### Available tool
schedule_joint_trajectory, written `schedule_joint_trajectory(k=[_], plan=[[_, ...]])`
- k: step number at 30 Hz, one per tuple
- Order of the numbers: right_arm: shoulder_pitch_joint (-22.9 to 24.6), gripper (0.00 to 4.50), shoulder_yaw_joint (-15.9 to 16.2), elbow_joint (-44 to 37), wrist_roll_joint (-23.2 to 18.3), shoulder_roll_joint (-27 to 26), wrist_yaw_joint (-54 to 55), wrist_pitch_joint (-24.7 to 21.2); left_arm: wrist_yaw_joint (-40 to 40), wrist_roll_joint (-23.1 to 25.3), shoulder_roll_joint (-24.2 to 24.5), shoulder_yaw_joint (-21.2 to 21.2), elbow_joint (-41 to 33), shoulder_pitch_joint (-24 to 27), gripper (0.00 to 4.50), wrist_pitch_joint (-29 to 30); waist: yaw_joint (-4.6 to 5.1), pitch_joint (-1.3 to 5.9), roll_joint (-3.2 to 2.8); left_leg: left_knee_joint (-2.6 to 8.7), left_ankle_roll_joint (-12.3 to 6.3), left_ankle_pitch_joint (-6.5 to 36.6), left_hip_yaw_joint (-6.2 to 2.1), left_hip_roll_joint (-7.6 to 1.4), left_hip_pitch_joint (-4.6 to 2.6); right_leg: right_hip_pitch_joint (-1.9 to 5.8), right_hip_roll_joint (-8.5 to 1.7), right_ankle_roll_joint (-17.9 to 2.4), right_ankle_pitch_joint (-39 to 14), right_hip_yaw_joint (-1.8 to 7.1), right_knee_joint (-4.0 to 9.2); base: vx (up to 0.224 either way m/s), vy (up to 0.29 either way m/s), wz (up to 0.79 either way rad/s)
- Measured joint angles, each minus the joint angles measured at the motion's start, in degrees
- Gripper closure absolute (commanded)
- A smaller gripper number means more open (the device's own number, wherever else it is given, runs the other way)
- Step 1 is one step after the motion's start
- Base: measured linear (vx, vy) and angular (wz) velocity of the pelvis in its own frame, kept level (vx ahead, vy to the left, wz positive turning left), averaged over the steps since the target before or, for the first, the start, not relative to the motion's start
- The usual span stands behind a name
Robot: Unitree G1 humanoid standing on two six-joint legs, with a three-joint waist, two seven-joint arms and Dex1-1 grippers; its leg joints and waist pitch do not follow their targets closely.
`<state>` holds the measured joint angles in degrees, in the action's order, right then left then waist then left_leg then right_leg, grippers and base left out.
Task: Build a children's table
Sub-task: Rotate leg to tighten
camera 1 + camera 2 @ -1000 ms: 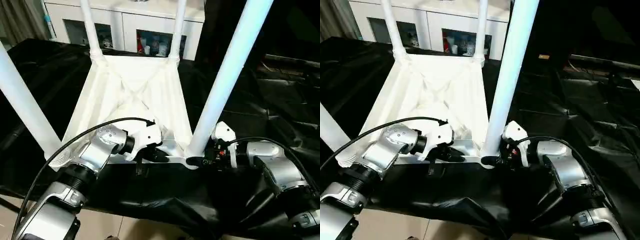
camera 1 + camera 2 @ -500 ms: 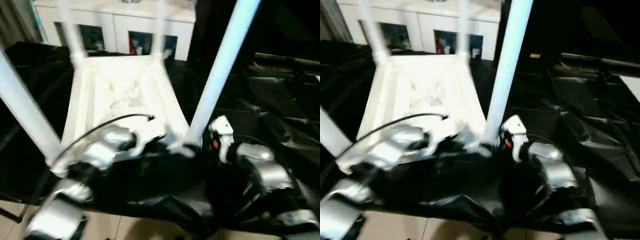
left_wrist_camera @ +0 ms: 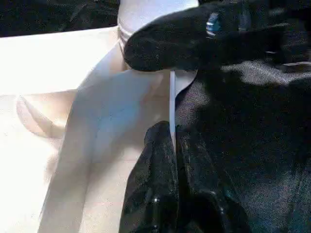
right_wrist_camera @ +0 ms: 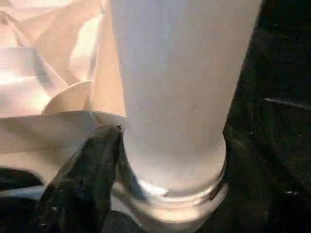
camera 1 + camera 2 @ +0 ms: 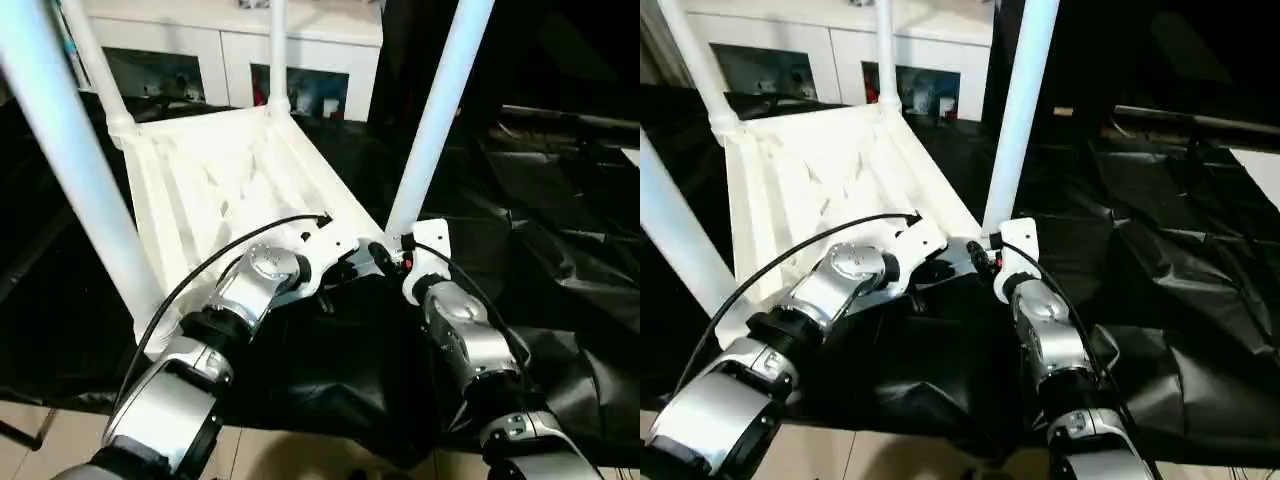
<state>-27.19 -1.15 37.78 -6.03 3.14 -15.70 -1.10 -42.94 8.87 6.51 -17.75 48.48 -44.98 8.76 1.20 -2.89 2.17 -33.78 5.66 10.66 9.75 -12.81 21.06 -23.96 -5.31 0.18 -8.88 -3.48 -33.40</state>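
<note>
- The left hand is pinched shut on the thin rim of the children's table, which lies upside down on the black-draped worktop, all four legs standing up in their sockets.
- The right hand brackets the base of the near right leg (whether it squeezes the leg cannot be told).
- Judged step: seating this leg; next comes a firm press or twist, rim steadied.
- No readable writing or brand.

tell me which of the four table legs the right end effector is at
The near right leg, rising from the corner socket closest to the robot's right arm; the right end effector sits at its base. The other three stand clear of it.
</note>
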Motion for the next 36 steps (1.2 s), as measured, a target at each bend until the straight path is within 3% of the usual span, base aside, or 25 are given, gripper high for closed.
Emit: schedule_joint_trajectory(k=[5,11,17,21,26,36], plan=[[0.3,0.55,1.1,-3.4,-1.6,3.9,-9.3,0.2,-2.3,-0.3,1.4,0.0,-0.7,0.5,4.5,-1.1,0.0,-0.07,0.0,0.28,0.0,0.0,0.0,-0.03,-0.03,-0.02,0.03,0.0,0.1,-0.09,-0.01,0.0,0.0,0.0],[0.3,0.55,4.1,-8.5,-4.6,14.5,-28.5,-5.0,-12.0,-1.8,6.8,-0.2,-5.7,4.0,4.5,-4.3,-0.55,-0.09,-0.05,0.6,-0.01,0.0,0.02,-0.07,-0.08,0.0,0.03,-0.2,0.2,-0.15,-0.05,0.0,0.0,0.0],[2.9,0.55,8.7,-12.1,-5.2,20.8,-43.1,-5.5,-25.4,-5.0,12.2,-2.0,-12.5,7.5,4.5,-6.3,-2.03,-0.1,-0.07,0.61,-0.02,0.0,0.07,-0.13,-0.07,-0.09,0.0,-0.3,0.2,-0.16,-0.08,0.0,0.0,0.0],[3.1,0.55,11.0,-13.2,-5.3,22.4,-47.7,-6.2,-27.8,-5.3,12.3,-2.7,-13.8,7.7,4.5,-6.2,-2.95,-0.11,-0.08,0.17,-0.14,-0.1,0.27,-0.14,0.02,-0.04,-0.06,-0.4,0.1,0.02,-0.07,0.013,0.003,0.02],[3.1,0.55,12.2,-13.9,-5.2,22.9,-49.9,-7.4,-28.1,-5.2,12.3,-2.7,-13.8,7.7,4.5,-6.2,-3.04,-0.13,-0.05,0.12,-0.06,0.0,0.44,-0.1,-0.01,-0.06,-0.09,-0.4,0.1,0.25,-0.05,0.0,0.0,0.0],[2.8,1.43,12.2,-13.8,-4.9,22.9,-49.9,-8.1,-28.9,-5.3,12.5,-2.6,-14.1,7.7,4.5,-5.5,-3.15,-0.13,-0.05,0.12,-0.05,0.0,0.43,-0.12,-0.04,-0.06,-0.06,-0.4,0.0,0.25,-0.09,0.0,0.0,0.0]])
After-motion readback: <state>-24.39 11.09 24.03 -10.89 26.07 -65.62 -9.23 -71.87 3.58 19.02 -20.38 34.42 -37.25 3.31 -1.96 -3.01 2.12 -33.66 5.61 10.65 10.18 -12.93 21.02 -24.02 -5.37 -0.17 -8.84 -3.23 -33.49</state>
